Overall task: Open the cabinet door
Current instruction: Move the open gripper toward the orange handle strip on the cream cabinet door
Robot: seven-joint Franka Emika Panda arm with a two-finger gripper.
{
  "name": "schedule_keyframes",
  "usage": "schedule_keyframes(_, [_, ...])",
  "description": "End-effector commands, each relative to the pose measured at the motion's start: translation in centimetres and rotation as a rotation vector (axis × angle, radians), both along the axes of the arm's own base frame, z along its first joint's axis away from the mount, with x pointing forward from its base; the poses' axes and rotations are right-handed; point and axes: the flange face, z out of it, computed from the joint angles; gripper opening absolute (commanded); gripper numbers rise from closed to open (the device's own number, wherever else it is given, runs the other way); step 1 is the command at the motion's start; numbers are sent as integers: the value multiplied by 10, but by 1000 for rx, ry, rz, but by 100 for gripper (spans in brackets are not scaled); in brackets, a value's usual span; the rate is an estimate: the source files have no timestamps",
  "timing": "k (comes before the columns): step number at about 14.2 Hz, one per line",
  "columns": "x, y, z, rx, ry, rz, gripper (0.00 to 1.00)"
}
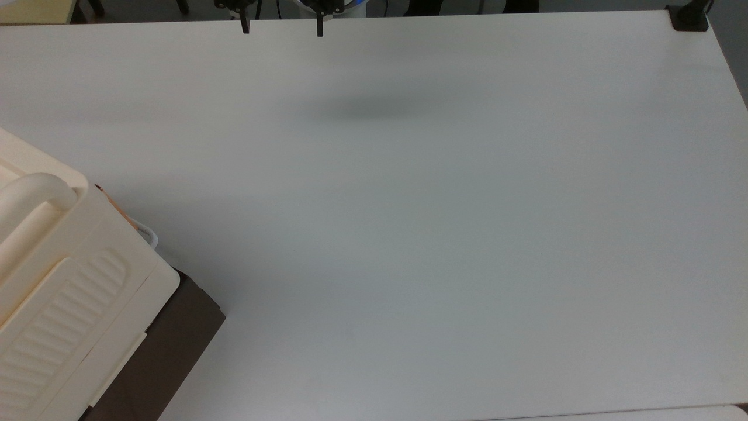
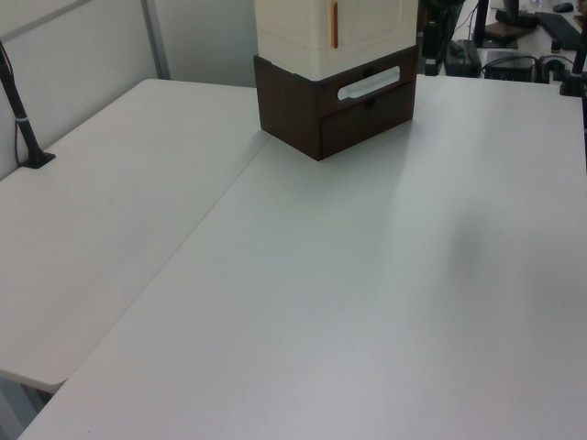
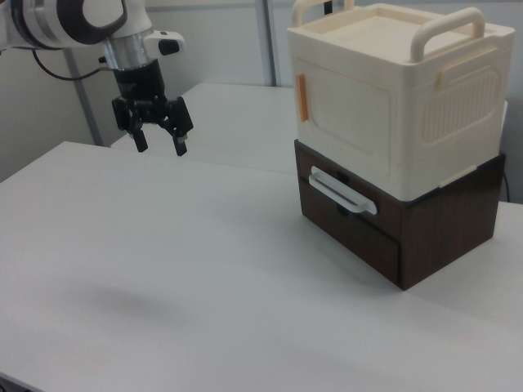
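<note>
counter (image 3: 204,278): white, bare in front | cabinet (image 3: 400,122): cream box on dark brown base, at the right view's right, cabinet door (image 3: 339,110) closed flat with orange tab | gripper (image 3: 158,144): hangs above counter, well apart from cabinet, fingers (image 3: 180,145) spread, holding nothing

Robot lab/office, wide white table (image 1: 409,234), clamped cam mounts, partition walls, desks w/ cables behind
</note>
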Motion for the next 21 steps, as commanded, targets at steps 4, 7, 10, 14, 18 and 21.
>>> schedule_keyframes(4, [-9,2,4,19,22,-14,100])
schedule_keyframes(7, [-7,1,6,18,9,-15,100])
schedule_keyframes(10, [10,-6,18,19,-51,-31,100])
schedule_keyframes(14, [42,-31,34,17,-221,-220,100])
schedule_keyframes(18, [62,-47,42,35,-377,-352,100])
schedule_keyframes(21, [85,-62,39,-14,-454,-427,100])
